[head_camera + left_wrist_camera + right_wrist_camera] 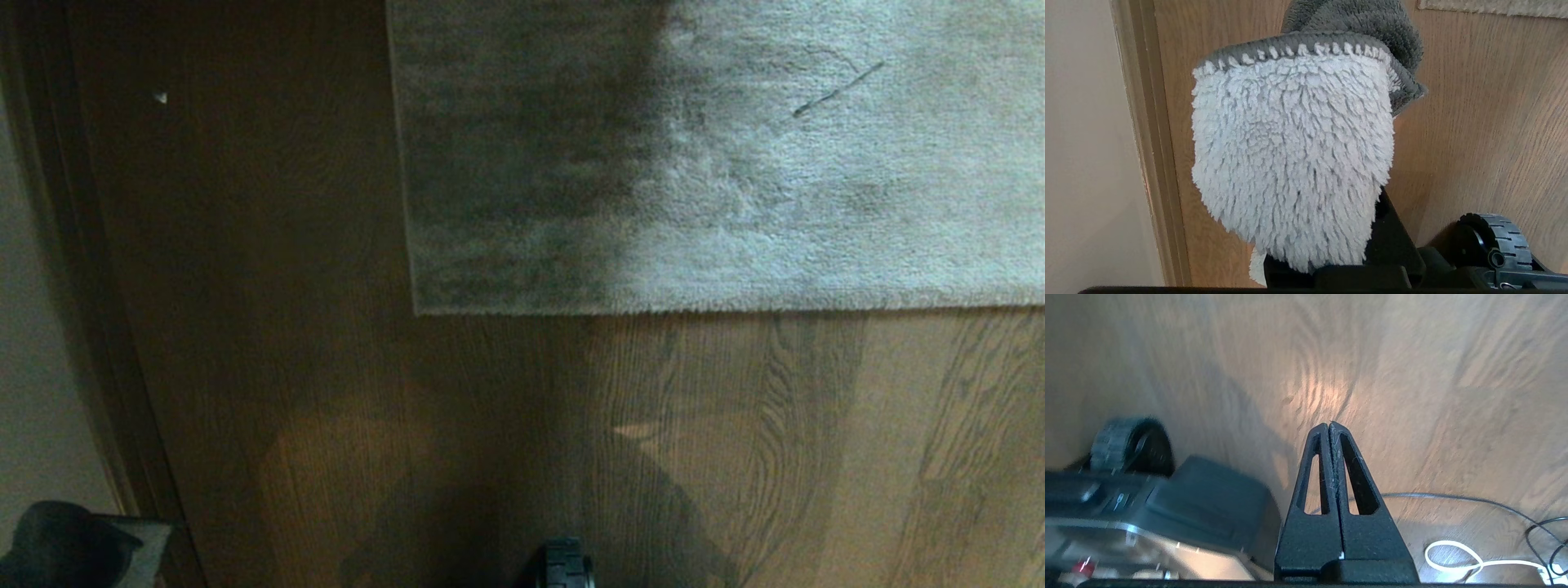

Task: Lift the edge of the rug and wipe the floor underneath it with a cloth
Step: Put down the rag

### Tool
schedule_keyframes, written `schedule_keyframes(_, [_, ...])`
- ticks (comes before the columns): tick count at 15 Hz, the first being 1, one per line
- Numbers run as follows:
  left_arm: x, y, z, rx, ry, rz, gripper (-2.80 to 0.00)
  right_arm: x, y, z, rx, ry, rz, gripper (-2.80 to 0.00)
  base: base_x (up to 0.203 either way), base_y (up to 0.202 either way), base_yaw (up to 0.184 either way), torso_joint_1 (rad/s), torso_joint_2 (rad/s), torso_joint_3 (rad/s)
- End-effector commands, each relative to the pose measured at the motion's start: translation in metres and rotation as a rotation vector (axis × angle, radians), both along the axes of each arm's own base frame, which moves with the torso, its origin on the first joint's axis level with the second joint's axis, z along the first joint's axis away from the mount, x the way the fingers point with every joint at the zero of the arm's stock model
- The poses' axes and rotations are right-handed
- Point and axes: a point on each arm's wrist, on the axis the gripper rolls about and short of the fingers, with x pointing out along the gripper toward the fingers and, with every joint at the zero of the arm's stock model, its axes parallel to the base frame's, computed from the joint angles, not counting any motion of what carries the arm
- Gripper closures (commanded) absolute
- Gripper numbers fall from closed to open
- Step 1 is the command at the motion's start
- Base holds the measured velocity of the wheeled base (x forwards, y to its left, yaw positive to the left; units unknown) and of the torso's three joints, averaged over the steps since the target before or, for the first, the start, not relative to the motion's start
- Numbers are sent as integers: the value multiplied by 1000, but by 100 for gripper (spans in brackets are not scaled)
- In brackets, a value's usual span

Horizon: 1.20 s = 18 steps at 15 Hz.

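Note:
The light grey plush rug (735,163) lies flat on the brown wooden floor (571,425). Its near rug edge (735,309) runs straight to a corner (416,313). A strip of the rug (1494,6) also shows in the left wrist view. My left gripper (1331,163) is shut on the cloth (1290,134), a fluffy pale rag with a dark grey stitched border that drapes over the fingers and hides most of them. That cloth (73,543) sits low at the left in the head view. My right gripper (1329,425) hangs shut and empty above bare floor (1412,396), away from the rug.
A pale wall and wooden baseboard (49,327) run along the left. My base wheel (566,563) shows at the bottom; the base (1208,506) and wheel (1122,449) sit beside the right gripper. A white cable (1453,559) and a thin wire (1453,496) lie on the floor.

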Motion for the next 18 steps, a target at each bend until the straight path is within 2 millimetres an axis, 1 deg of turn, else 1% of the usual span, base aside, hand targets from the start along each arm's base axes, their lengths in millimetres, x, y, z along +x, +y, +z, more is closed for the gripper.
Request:
schedule_keyframes(1, [0,0,0,-1,-1,1,0,-6,0,0,2,-73,-34,0,0,0,0,0,0,0])
schedule_keyframes(8, [0,0,0,-1,-2,1,0,-20,0,-3,5,-253,-56,0,0,0,0,0,0,0])
schedule_keyframes(18, [0,0,0,-1,-1,1,0,-20,0,-3,11,-255,-57,0,0,0,0,0,0,0])
